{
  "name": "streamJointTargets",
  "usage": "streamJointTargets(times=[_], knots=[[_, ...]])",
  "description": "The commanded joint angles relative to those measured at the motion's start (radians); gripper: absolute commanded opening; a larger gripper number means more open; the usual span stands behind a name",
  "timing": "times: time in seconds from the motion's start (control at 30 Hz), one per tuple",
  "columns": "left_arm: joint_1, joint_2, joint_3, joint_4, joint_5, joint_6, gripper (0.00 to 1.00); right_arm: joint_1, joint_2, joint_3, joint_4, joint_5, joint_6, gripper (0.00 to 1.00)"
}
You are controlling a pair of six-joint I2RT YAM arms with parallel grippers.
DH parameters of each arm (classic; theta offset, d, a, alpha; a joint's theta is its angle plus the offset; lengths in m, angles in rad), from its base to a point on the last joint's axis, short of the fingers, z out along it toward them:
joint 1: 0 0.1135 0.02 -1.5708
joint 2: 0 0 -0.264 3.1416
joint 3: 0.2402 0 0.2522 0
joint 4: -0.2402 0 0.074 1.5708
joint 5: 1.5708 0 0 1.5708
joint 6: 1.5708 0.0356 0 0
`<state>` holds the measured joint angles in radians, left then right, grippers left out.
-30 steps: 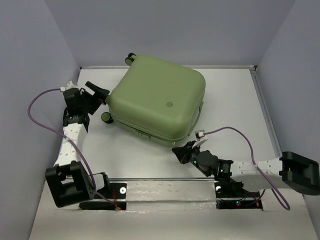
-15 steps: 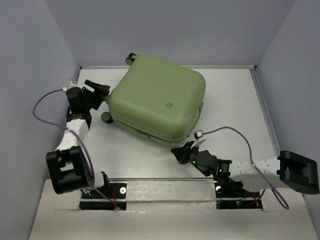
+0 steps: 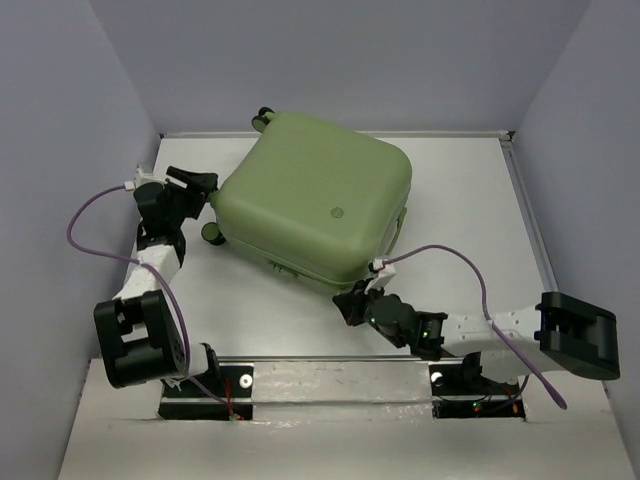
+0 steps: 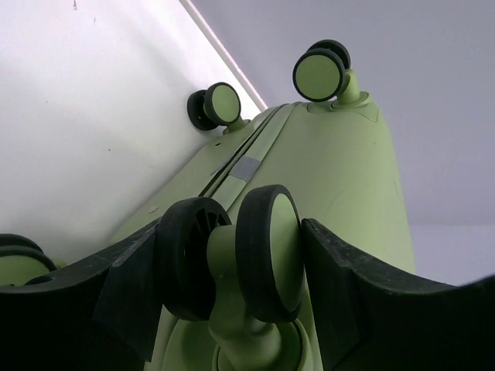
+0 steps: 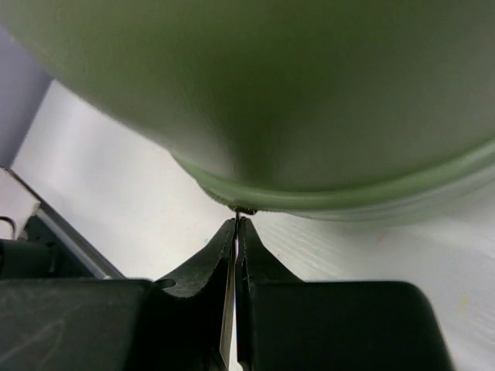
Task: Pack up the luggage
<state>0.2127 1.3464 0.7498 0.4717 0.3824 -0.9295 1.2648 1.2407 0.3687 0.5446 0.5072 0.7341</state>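
Note:
The luggage [image 3: 315,200] is a pale green hard-shell suitcase lying closed and flat on the white table, with a round logo [image 3: 339,211] on top. My left gripper [image 3: 200,185] is at its left corner. In the left wrist view the fingers [image 4: 340,270] press both sides of a twin black-and-green caster wheel [image 4: 267,251], so the left gripper [image 4: 232,228] is shut on it. My right gripper [image 3: 345,303] is shut at the suitcase's near edge. Its tips [image 5: 237,220] touch a small dark bit on the shell's seam [image 5: 309,202].
Two more caster wheels [image 4: 319,73] [image 4: 216,104] stick out of the luggage's far end. Another wheel [image 3: 213,234] sits near the left arm. Grey walls close in the table [image 3: 470,200] on three sides. A metal rail [image 3: 330,380] runs along the near edge.
My left gripper has closed in on the caster wheel at the suitcase's left corner. The right arm has slid left and forward, bringing its shut tips up to the near edge.

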Motion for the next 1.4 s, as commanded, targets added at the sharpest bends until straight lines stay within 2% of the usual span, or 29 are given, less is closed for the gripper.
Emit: streamJointTargets(times=[0.0, 0.13, 0.33, 0.47, 0.57, 0.6, 0.67, 0.73, 0.77, 0.8, 0.83, 0.9, 0.97, 1.0, 1.03, 1.07, 1.13, 1.23, 1.37], knots=[[-0.073, -0.208, -0.093, 0.091, 0.101, 0.015, 0.06, 0.03, 0.051, 0.146, -0.119, -0.009, -0.119, 0.07], [-0.183, -0.422, -0.197, -0.028, 0.056, 0.096, 0.06, 0.03, 0.026, 0.245, -0.19, 0.01, -0.211, 0.07], [-0.333, -0.717, -0.337, -0.185, -0.02, 0.112, 0.06, -0.123, -0.104, 0.205, -0.231, -0.096, -0.185, 0.07], [-0.394, -0.837, -0.379, -0.28, -0.079, 0.123, 0.06, -0.134, -0.135, 0.21, -0.27, -0.111, -0.194, 0.07], [-0.403, -0.917, -0.411, -0.297, -0.074, 0.083, 0.06, -0.134, -0.086, 0.207, -0.221, -0.267, -0.157, 0.07], [-0.41, -0.949, -0.423, -0.298, -0.074, 0.071, 0.06, -0.122, -0.063, 0.21, -0.187, -0.295, -0.15, 0.07], [-0.424, -0.974, -0.428, -0.333, -0.085, 0.075, 0.06, -0.113, -0.027, 0.232, -0.233, -0.299, -0.168, 0.07], [-0.424, -1.0, -0.415, -0.361, -0.097, 0.116, 0.06, -0.146, -0.085, 0.207, -0.287, -0.24, -0.17, 0.07], [-0.426, -1.003, -0.4, -0.401, -0.112, 0.141, 0.06, -0.184, -0.134, 0.181, -0.288, -0.307, -0.17, 0.07], [-0.426, -1.0, -0.383, -0.412, -0.152, 0.167, 0.06, -0.227, -0.192, 0.152, -0.293, -0.329, -0.165, 0.07], [-0.424, -0.977, -0.341, -0.418, -0.164, 0.19, 0.06, -0.282, -0.319, 0.104, -0.334, -0.334, -0.159, 0.07], [-0.424, -0.931, -0.256, -0.445, -0.224, 0.246, 0.07, -0.307, -0.427, 0.087, -0.423, -0.296, -0.165, 0.07], [-0.423, -0.836, -0.198, -0.461, -0.255, 0.267, 0.4, -0.308, -0.539, 0.078, -0.556, -0.276, -0.162, 0.07], [-0.423, -0.802, -0.17, -0.461, -0.255, 0.27, 0.59, -0.308, -0.569, 0.075, -0.599, -0.273, -0.159, 0.07], [-0.424, -0.743, -0.123, -0.462, -0.257, 0.273, 0.83, -0.308, -0.592, 0.07, -0.654, -0.268, -0.145, 0.07], [-0.423, -0.719, -0.104, -0.47, -0.266, 0.273, 0.9, -0.308, -0.634, 0.061, -0.675, -0.265, -0.139, 0.07], [-0.42, -0.676, -0.067, -0.47, -0.296, 0.284, 0.99, -0.308, -0.659, 0.055, -0.712, -0.277, -0.125, 0.07], [-0.412, -0.653, -0.047, -0.505, -0.365, 0.305, 0.99, -0.308, -0.65, 0.053, -0.739, -0.321, -0.124, 0.08], [-0.303, -0.578, -0.02, -0.521, -0.356, 0.337, 0.99, -0.308, -0.624, 0.061, -0.755, -0.354, -0.15, 0.29]])
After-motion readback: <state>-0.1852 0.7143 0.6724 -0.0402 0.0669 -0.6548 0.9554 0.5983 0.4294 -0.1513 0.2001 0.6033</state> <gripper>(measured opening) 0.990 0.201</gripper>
